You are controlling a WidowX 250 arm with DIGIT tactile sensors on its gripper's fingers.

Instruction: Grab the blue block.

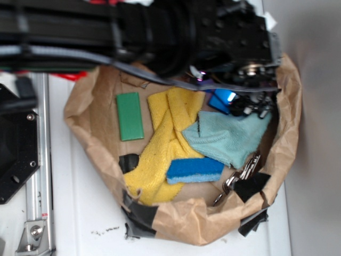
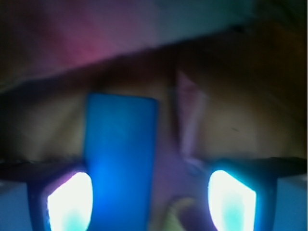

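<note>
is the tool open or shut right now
Open: in the wrist view the tool's two fingertips stand wide apart, the blue block beside the left one, ungripped.

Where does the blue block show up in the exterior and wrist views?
Exterior: the blue block sits at upper right inside the paper bag, partly under the gripper.
Wrist: lower centre-left, upright, by the left finger.
Shared landmark: the brown bag paper around it.
</note>
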